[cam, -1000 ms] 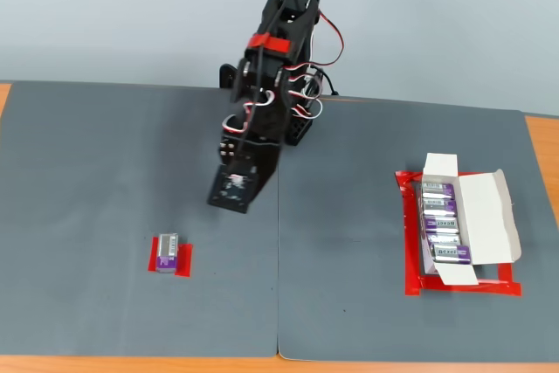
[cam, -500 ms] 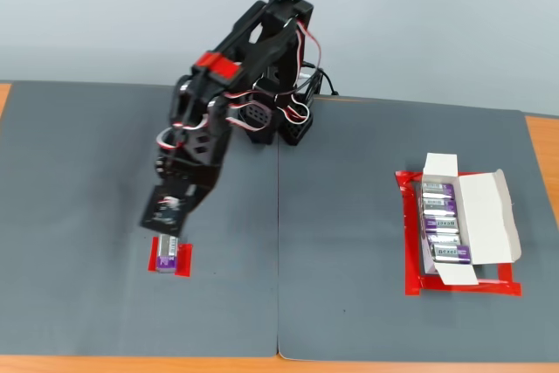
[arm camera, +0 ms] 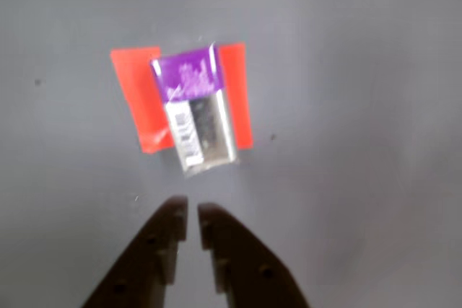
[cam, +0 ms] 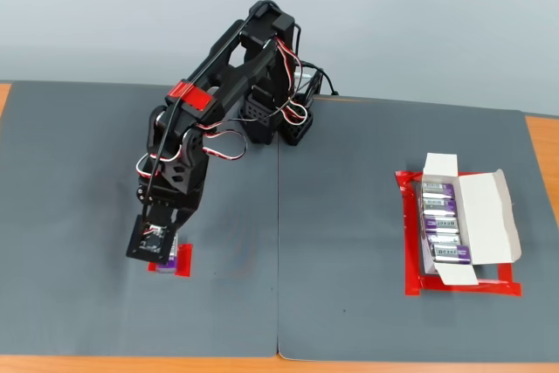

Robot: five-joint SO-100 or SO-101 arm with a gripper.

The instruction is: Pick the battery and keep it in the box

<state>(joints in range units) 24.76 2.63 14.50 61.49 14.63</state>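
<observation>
In the wrist view the battery [arm camera: 193,110] lies flat on a red tape patch [arm camera: 133,99] stuck to the grey mat [arm camera: 361,70], its purple end turned away from the hand [arm camera: 192,216] and its silver-grey half toward it. The hand enters from the bottom edge with its 2 fingers [arm camera: 162,239] drawn narrow, only a thin slit between the tips, holding nothing. The tips sit just short of the battery's near end, not touching it.

In the fixed view the arm [cam: 210,102] leans down to the left and the hand [cam: 150,242] hangs over the tape patch [cam: 182,261], covering most of the battery [cam: 170,255]. The box [cam: 476,224] stands well apart on the right of the desk [cam: 541,141], flaps open, with 5 purple batteries [cam: 444,224] inside, framed by red tape [cam: 410,242].
</observation>
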